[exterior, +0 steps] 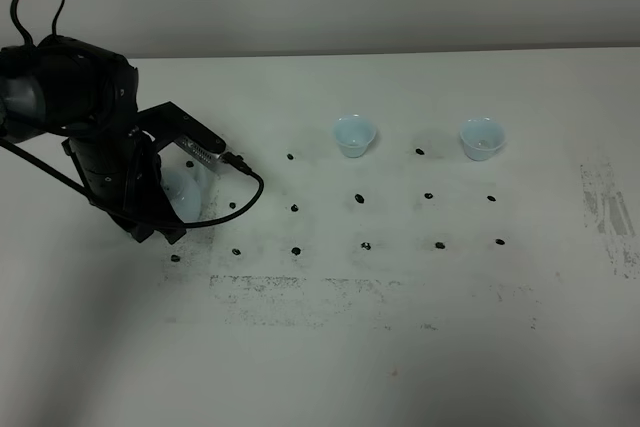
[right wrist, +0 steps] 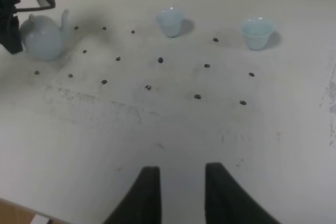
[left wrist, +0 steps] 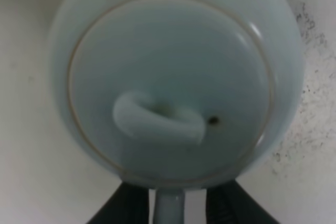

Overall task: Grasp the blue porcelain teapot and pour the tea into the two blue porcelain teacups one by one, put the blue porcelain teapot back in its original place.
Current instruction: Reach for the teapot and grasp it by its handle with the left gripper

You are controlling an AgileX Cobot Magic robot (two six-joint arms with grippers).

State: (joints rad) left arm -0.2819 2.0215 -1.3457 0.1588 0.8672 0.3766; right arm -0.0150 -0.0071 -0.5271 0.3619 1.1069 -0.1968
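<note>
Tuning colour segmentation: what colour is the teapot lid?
The lid is pale glossy blue; clearest in left wrist view.

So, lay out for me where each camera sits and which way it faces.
Exterior high: mounted above, looking down on the table; shows the left arm over the teapot, plus the two teacups.
Left wrist: faces straight down onto the teapot; left gripper flanks its handle.
Right wrist: low, facing across the table toward the teacups; right gripper in the foreground.
Shared: exterior and right wrist both show teapot and teacups.
</note>
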